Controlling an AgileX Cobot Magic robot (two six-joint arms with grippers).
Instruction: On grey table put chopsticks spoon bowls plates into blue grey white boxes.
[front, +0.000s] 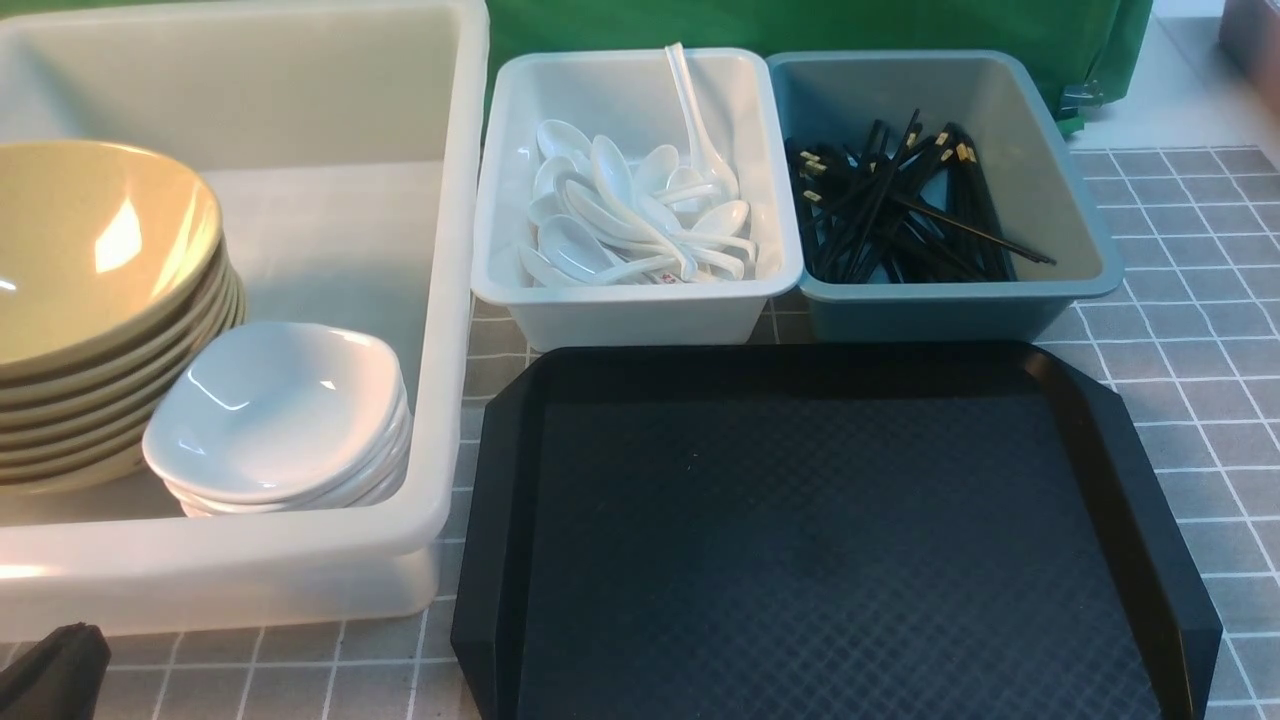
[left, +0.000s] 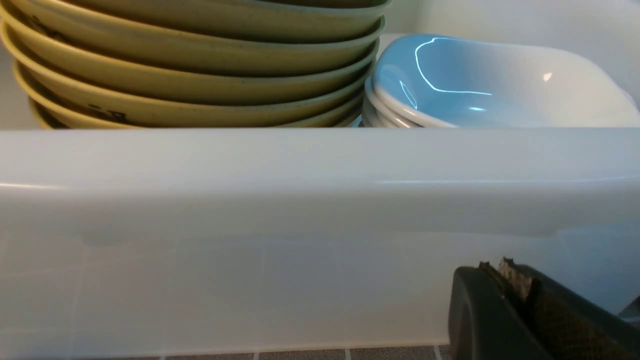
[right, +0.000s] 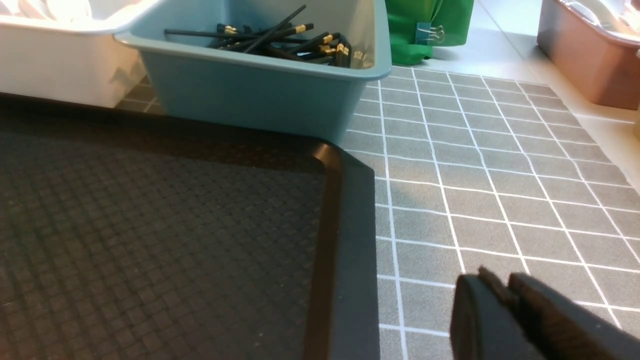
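While both hands sit apart and empty, left hand (left: 505, 272) by the large off-white box (front: 440, 300) holding bowls (front: 100, 250) and plates (front: 280, 410); spoons (front: 630, 215) fill white box (front: 640, 300), chopsticks (front: 900, 200) blue-grey box (front: 1060, 200); right hand (right: 502, 287) over counter (right: 500, 190).

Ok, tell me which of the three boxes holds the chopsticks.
The blue-grey box, rightmost of the three, beside the small white box of spoons.

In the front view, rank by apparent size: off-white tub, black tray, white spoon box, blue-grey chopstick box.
1. Black tray and off-white tub: unranked; both are cropped by the frame edge.
2. White spoon box and blue-grey chopstick box: look alike, smaller than both.
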